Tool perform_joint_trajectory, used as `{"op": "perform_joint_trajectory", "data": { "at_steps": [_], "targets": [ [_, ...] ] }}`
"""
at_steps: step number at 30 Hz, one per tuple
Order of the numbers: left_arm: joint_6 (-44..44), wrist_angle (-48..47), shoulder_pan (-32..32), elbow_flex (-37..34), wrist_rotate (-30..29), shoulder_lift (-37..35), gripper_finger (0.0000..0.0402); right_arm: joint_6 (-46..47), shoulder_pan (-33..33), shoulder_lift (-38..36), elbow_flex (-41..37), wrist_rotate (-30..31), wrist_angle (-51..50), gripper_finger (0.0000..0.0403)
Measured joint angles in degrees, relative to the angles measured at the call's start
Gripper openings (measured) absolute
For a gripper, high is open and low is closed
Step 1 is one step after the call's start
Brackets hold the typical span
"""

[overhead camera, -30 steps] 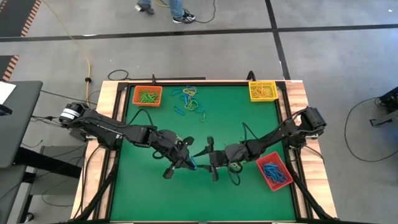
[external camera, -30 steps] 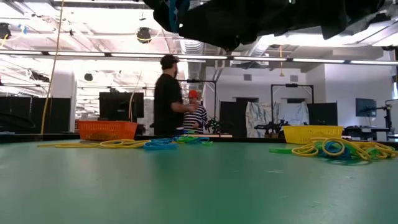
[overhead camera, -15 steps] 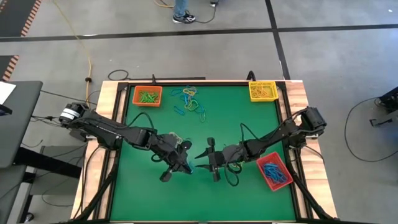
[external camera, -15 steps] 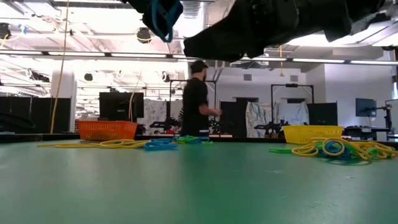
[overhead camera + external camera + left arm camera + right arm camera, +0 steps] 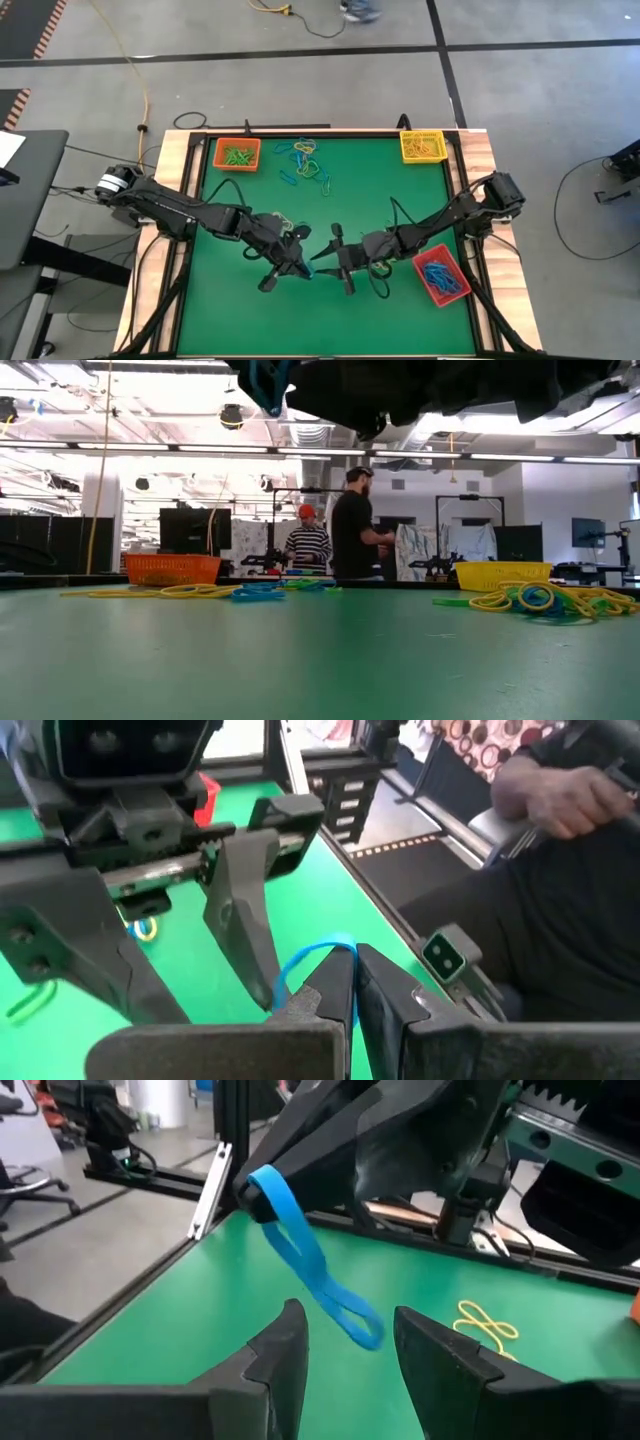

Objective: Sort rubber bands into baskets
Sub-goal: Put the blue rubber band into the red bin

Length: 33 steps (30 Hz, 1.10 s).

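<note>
My left gripper (image 5: 301, 264) is shut on a blue rubber band (image 5: 310, 1265) above the middle of the green table, near its front. Facing it from the right, my right gripper (image 5: 338, 258) stands open; the band's hanging end lies between its fingers (image 5: 285, 1350), and I cannot tell whether they touch. The orange basket (image 5: 237, 153) with green bands sits at the far left, the yellow basket (image 5: 422, 146) at the far right, and the red basket (image 5: 440, 278) with blue bands at the near right. Loose bands (image 5: 308, 165) lie at the far middle. My left gripper pinches one end of the blue band's loop (image 5: 328, 948) between its two fingertips. The fingers come from the table's left, slanting a little downward. The band hangs slack below them, clear of the table, with its free end (image 5: 362, 1327) toward my right gripper.
More loose bands (image 5: 250, 591) lie on the mat in front of the orange basket (image 5: 172, 568), and a heap (image 5: 540, 600) lies in front of the yellow one (image 5: 503, 574). People stand in the room beyond the far edge. Black rails border the mat.
</note>
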Motion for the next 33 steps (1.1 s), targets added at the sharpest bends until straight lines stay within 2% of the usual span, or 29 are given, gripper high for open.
{"op": "perform_joint_trajectory", "data": {
  "at_steps": [14, 23, 31, 33],
  "targets": [
    [1.0, 5.1, 0.3, 0.1, 0.1, 2.4, 0.0, -0.9, 0.5, 0.1, 0.0, -2.4, 3.7, 0.0172],
    [0.5, 4.4, 0.4, 0.0, 0.3, 2.6, 0.0, -1.2, 0.4, 0.2, 0.0, -2.4, 1.4, 0.0112],
    [0.4, 3.1, 0.4, 0.0, 0.3, 2.6, 0.0, -3.2, 0.4, 0.2, 0.0, -0.9, -1.2, 0.002],
    [0.2, 2.3, 0.4, 0.0, 0.2, 2.6, 0.0, -3.6, 0.4, 0.2, 0.0, -0.6, -2.4, 0.0014]
  ]
}}
